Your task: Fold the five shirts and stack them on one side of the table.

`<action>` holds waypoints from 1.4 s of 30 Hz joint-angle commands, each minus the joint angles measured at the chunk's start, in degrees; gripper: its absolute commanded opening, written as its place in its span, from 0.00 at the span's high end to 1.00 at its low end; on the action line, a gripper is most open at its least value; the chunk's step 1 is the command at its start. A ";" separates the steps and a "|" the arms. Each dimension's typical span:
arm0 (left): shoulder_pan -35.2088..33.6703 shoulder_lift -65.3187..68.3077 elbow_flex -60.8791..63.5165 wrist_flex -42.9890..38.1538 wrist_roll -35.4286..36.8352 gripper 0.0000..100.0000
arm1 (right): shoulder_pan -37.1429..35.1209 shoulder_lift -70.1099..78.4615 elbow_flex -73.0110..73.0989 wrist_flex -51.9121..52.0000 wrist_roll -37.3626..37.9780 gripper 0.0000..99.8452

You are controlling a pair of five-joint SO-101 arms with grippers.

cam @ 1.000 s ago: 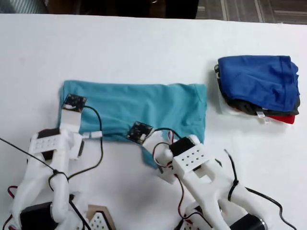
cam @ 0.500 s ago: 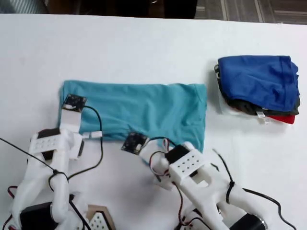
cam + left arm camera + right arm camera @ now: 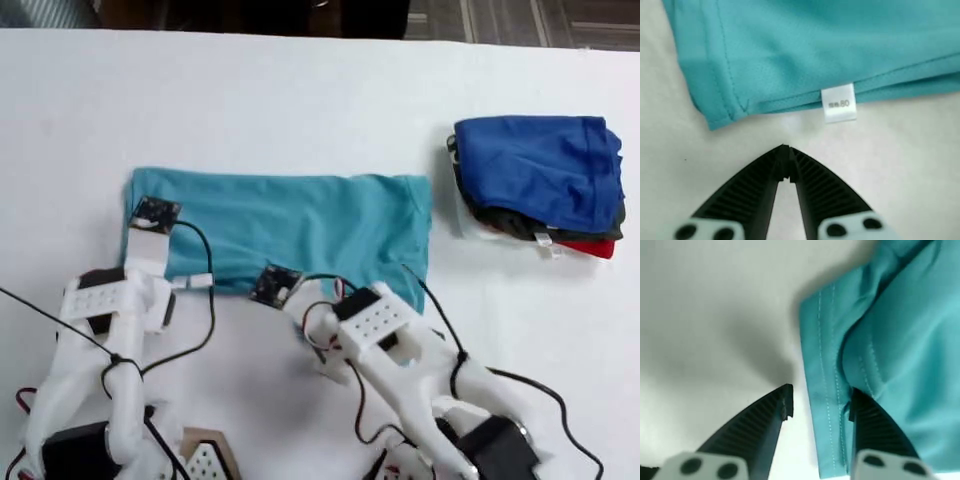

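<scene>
The left hand [image 3: 785, 165] is clenched empty over the bench [image 3: 300, 100] beside the teal shirt [image 3: 300, 225]. The right hand [image 3: 821, 400] is released, straddling the shirt's hem.

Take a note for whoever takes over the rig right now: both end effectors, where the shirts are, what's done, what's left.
Left end effector: shut, empty, over the table just off the teal shirt, near its white label.
Right end effector: open, with the teal shirt's hem between its fingers, not gripping.
Shirts: the teal shirt lies as a long strip mid-table. The stack is at the table's right side, blue on top, with dark, red and white layers beneath.
Done: apparently four shirts stacked.
Left: finish folding the teal shirt and add it to the stack.
</scene>
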 commanded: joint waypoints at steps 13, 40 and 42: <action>-0.26 -1.58 0.04 -0.62 0.09 0.97 | 1.89 7.08 -5.54 2.24 0.00 0.98; -0.26 -1.58 0.40 -0.62 0.09 0.97 | 17.54 34.77 -66.29 14.11 17.76 0.98; -0.26 -1.67 0.48 -0.62 0.09 0.97 | 17.54 39.52 -71.30 14.73 17.76 0.98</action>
